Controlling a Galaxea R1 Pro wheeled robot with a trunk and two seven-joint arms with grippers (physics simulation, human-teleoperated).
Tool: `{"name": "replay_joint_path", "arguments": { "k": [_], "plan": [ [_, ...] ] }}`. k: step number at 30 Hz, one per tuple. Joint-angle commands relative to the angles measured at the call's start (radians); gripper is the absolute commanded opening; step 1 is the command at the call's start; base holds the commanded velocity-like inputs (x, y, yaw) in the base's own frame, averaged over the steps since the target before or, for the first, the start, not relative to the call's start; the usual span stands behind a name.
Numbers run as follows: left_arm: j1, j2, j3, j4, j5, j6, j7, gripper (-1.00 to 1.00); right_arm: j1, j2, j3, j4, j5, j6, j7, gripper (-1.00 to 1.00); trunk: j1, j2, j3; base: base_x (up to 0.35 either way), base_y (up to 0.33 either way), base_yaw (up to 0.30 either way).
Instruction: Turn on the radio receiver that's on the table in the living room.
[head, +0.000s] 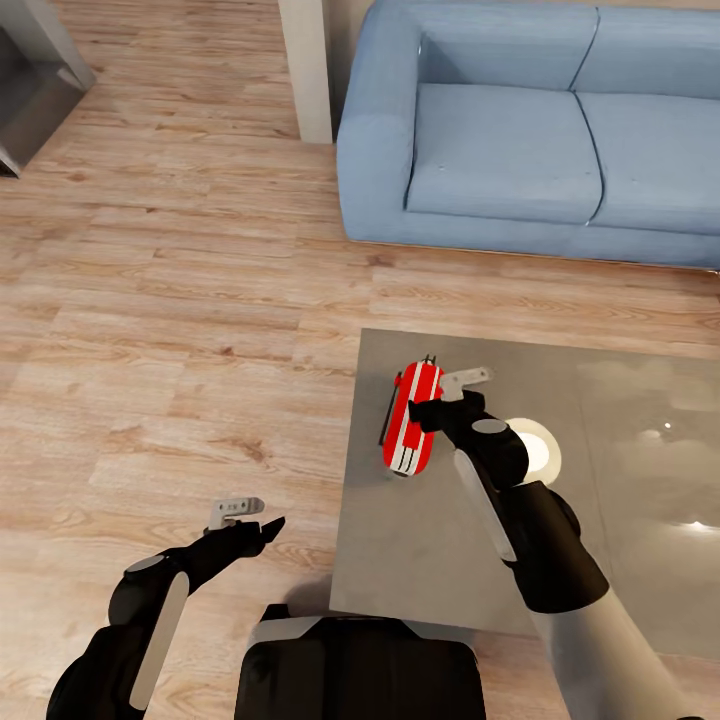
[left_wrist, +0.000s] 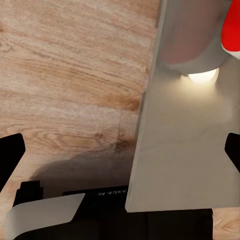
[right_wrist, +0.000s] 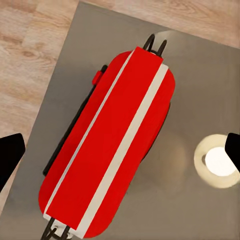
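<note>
- Radio receiver (head: 411, 418): bright red, lengthwise white stripes, dark handle.
- Table (head: 620, 480): glossy mottled grey top, pale round glare.
- Sofa (head: 520, 130): plain light blue.
- Floor (head: 180, 300): light tan wood planks, brown grain and knots.
- Right gripper (head: 432, 412) and left gripper (head: 268, 527): black fingers, grey-white fittings.

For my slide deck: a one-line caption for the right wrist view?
Open right gripper poised above the red radio receiver on the grey table.
</note>
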Motion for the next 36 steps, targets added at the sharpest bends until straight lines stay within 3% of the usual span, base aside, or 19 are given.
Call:
{"name": "replay_joint_path", "arguments": {
  "k": [1, 4, 8, 16, 24, 32, 33, 36],
  "plan": [
    [0.000, 0.002, 0.001, 0.000, 0.003, -0.001, -0.003, 1.00, -0.006, -0.006, -0.006, 0.006, -0.006, 0.006, -0.006, 1.00, 0.000, 0.000, 0.000, 0.000, 0.000, 0.000],
    [0.000, 0.003, 0.001, 0.000, 0.003, -0.001, -0.003, 1.00, -0.023, -0.023, -0.015, 0.023, -0.020, 0.023, -0.023, 1.00, 0.000, 0.000, 0.000, 0.000, 0.000, 0.000],
    [0.000, 0.002, 0.000, 0.000, 0.003, 0.000, -0.003, 1.00, -0.022, -0.002, -0.006, 0.021, -0.043, 0.023, -0.042, 1.00, 0.000, 0.000, 0.000, 0.000, 0.000, 0.000],
    [0.000, -0.003, -0.002, 0.000, 0.003, -0.001, -0.003, 1.00, 0.023, 0.024, 0.000, 0.017, -0.002, 0.005, -0.005, 1.00, 0.000, 0.000, 0.000, 0.000, 0.000, 0.000],
    [0.000, -0.002, -0.002, 0.001, 0.003, -0.002, -0.003, 1.00, 0.023, 0.069, 0.002, 0.030, 0.022, 0.043, -0.038, 1.00, 0.000, 0.000, 0.000, 0.000, 0.000, 0.000],
    [0.000, -0.002, -0.002, 0.002, 0.005, -0.003, -0.005, 1.00, -0.020, 0.114, -0.002, 0.074, 0.013, 0.033, -0.082, 1.00, 0.000, 0.000, 0.000, 0.000, 0.000, 0.000],
    [0.000, -0.002, -0.002, 0.002, 0.005, -0.003, -0.005, 1.00, -0.096, 0.155, -0.002, 0.189, 0.012, 0.030, -0.131, 1.00, 0.000, 0.000, 0.000, 0.000, 0.000, 0.000],
    [0.000, -0.004, -0.002, 0.002, 0.005, -0.003, -0.005, 1.00, -0.112, 0.155, -0.003, 0.209, 0.011, 0.015, -0.131, 1.00, 0.000, 0.000, 0.000, 0.000, 0.000, 0.000]
  ]
}}
